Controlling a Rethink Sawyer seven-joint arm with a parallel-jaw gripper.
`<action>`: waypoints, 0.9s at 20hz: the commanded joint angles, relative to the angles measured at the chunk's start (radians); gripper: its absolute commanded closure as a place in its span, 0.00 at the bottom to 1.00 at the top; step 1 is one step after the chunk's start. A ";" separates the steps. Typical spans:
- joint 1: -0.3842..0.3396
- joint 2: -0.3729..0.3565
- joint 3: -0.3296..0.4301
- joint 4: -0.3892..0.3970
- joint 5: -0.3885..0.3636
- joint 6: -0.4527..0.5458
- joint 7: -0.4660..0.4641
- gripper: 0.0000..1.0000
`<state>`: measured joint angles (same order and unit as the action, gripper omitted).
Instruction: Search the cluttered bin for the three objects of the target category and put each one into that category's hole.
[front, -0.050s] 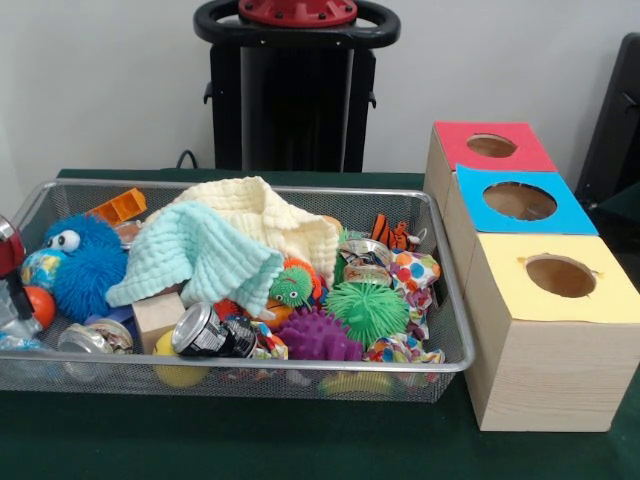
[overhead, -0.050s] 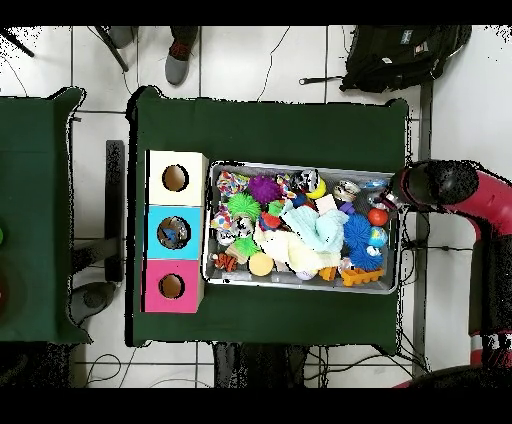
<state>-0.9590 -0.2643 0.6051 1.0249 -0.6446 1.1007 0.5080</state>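
The wire bin (front, -0.050s: 445, 300) was stuffed with toys, a mint cloth (front, -0.050s: 195, 255) draped on top. 3 boxes sat beside it: red (front, -0.050s: 490, 148), blue (front, -0.050s: 520, 205), yellow (front, -0.050s: 560, 280). The arm (overhead, -0.050s: 445, 185) hung over the bin's end; couldn't tell the claw's state.

The worktop (front, -0.050s: 250, 440) is dark green. The three box tops are red (front, -0.050s: 490, 146), blue (front, -0.050s: 520, 201) and yellow (front, -0.050s: 560, 277). In the silver mesh bin (front, -0.050s: 230, 383) lie a mint cloth (front, -0.050s: 195, 250), a cream cloth (front, -0.050s: 270, 215), a fuzzy blue googly-eyed ball (front, -0.050s: 80, 262), green (front, -0.050s: 368, 310) and purple (front, -0.050s: 318, 335) spiky balls, and polka-dot wrapping (front, -0.050s: 412, 272).
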 joint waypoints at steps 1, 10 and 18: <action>-0.073 0.003 -0.066 0.110 -0.051 -0.048 -0.140 0.00; -0.096 -0.010 -0.074 0.169 -0.064 -0.093 -0.096 0.00; -0.104 -0.001 -0.071 0.162 -0.046 -0.083 -0.110 0.00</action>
<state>-1.0141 -0.2834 0.6048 1.1254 -0.6241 1.0510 0.5080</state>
